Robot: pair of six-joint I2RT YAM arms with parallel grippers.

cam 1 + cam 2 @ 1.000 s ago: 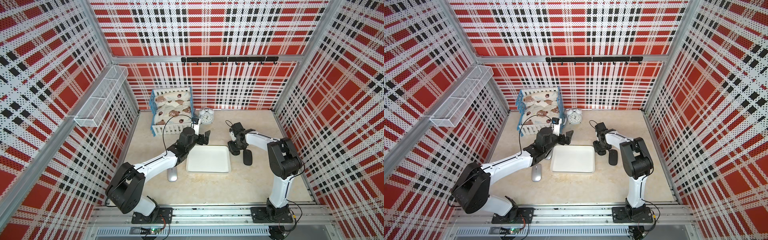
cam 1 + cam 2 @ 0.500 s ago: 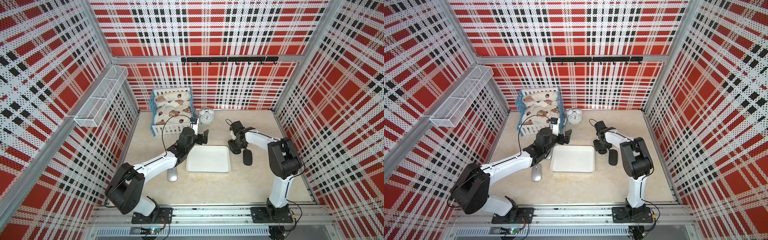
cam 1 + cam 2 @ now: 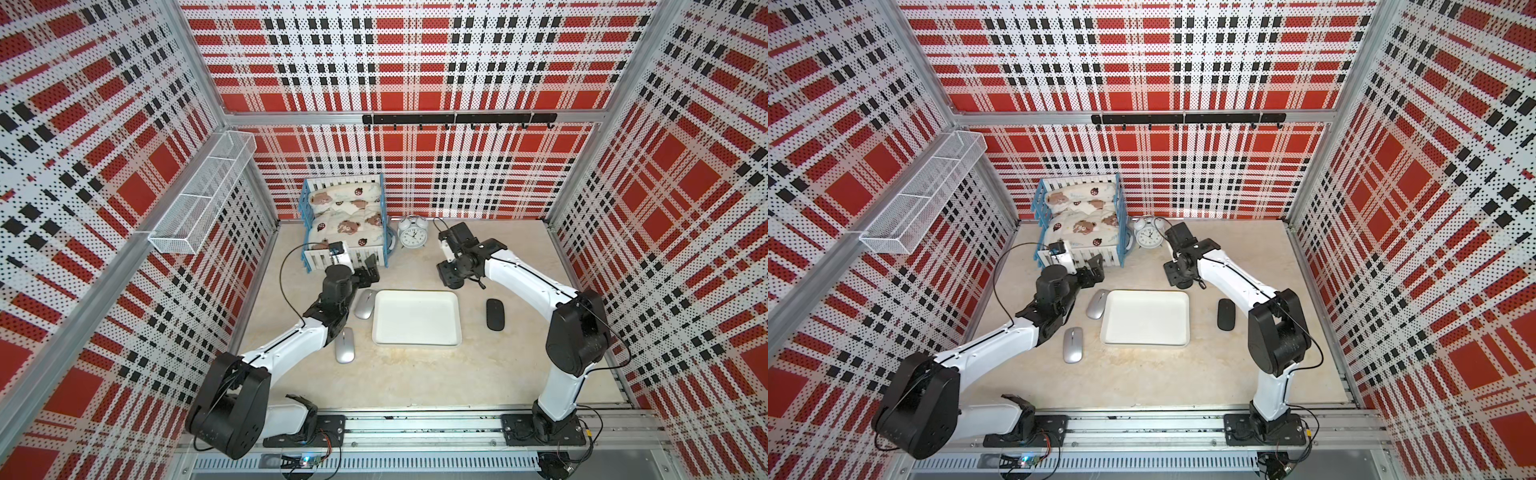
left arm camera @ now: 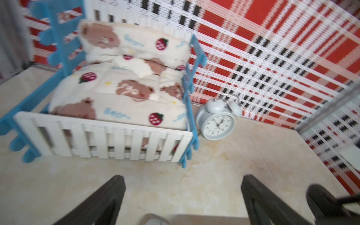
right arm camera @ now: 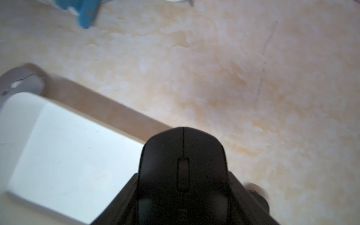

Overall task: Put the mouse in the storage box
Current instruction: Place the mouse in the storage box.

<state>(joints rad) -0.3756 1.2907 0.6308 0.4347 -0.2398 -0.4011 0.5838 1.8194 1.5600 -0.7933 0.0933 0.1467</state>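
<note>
My right gripper [image 5: 183,181] is shut on a black mouse [image 5: 183,155], held well above the table by the far right corner of the white storage box [image 3: 417,318]. In both top views this gripper [image 3: 451,276] [image 3: 1177,276] hides most of the mouse. The storage box [image 5: 68,155] has nothing in it. A second black mouse [image 3: 494,314] lies on the table right of the box. Two silver mice [image 3: 365,304] [image 3: 345,345] lie left of it. My left gripper [image 3: 368,270] [image 4: 183,187] is open over bare table, just beyond the nearer silver mouse [image 4: 153,220].
A blue-and-white toy crib [image 3: 345,224] with bear bedding stands at the back, a white alarm clock [image 3: 412,235] beside it. A wire-mesh basket [image 3: 203,199] hangs on the left wall. A black hook rail [image 3: 457,119] runs along the back wall.
My left gripper has drawn back to the left, away from the box's far edge, uncovering a silver mouse. My right gripper with the black mouse has shifted slightly left toward the box corner.
</note>
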